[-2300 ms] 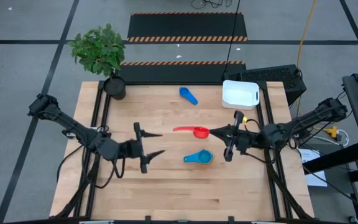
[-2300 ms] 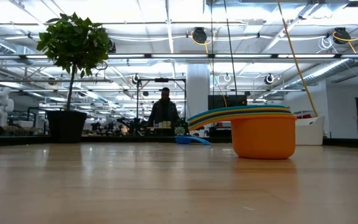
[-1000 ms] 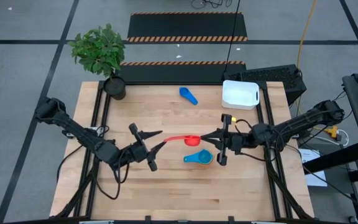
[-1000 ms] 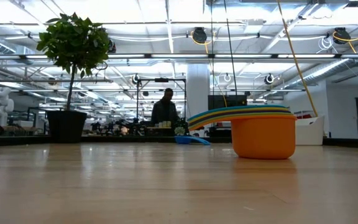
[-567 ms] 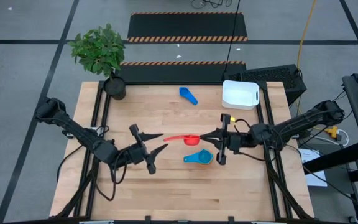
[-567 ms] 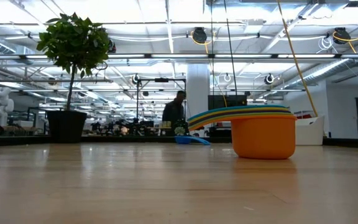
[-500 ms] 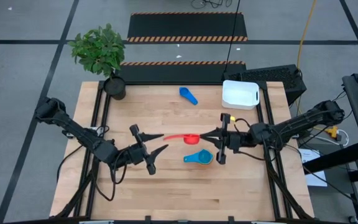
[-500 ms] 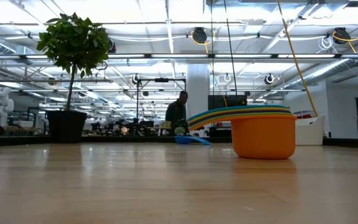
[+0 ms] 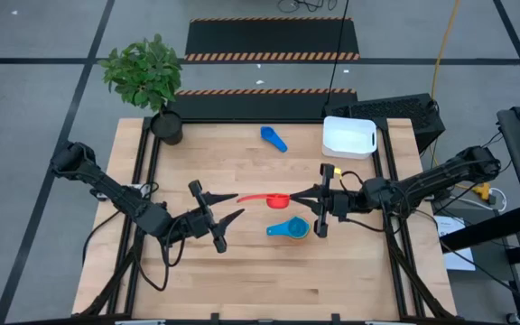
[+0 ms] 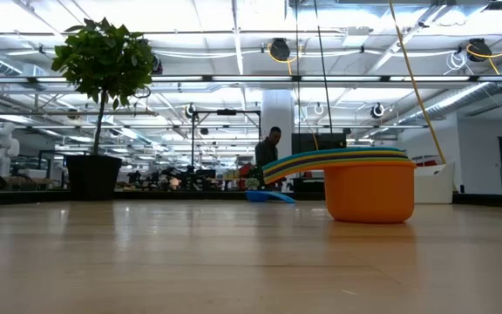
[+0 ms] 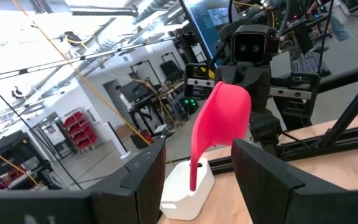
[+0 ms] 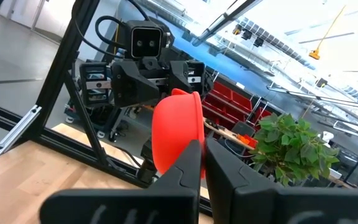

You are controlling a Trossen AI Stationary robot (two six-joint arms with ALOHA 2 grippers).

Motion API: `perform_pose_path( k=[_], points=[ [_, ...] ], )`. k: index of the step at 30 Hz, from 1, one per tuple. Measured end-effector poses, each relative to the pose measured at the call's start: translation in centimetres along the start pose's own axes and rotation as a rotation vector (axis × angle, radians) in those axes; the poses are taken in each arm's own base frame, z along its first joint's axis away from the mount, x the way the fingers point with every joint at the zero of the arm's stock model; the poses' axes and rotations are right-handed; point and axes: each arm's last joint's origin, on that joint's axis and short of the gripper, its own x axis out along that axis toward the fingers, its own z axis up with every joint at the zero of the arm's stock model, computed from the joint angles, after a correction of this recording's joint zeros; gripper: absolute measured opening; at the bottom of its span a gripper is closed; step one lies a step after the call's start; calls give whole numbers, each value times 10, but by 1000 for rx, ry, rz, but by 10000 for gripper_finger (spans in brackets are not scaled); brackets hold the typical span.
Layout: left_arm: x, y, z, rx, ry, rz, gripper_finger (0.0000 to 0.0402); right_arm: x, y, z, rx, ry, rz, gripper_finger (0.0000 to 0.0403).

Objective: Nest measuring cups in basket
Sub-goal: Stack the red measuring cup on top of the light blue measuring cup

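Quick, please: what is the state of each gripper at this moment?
Left gripper: open, its fingers either side of the red cup's handle.
Right gripper: shut on the red cup.

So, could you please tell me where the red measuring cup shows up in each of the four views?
High view: the red measuring cup is mid-table, between both arms, its bowl at the right end effector.
Low view: not in it.
Left wrist view: centre, beyond that arm's fingers, the right arm behind it.
Right wrist view: centre, pinched at the rim.
Shared landmark: the white basket, also in the left wrist view.

red cup [image 9: 278,200] lifted, nested cups [image 9: 288,229], white basket [image 9: 348,135]
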Motion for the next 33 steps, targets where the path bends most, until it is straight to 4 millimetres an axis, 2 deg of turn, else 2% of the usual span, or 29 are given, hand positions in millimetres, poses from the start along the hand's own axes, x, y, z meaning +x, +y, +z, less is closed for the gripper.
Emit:
perform_pose_path(
  k=[13, 27, 33],
  points=[
    [7, 3, -8, -31, 44, 15, 186, 0, 2, 1, 23, -40, 65, 0],
    [6, 2, -6, -58, 32, 0, 186, 0, 2, 1, 18, -35, 66, 0],
    [6, 1, -6, -64, 22, -11, 150, 0, 2, 1, 7, -32, 67, 0]
  ],
)
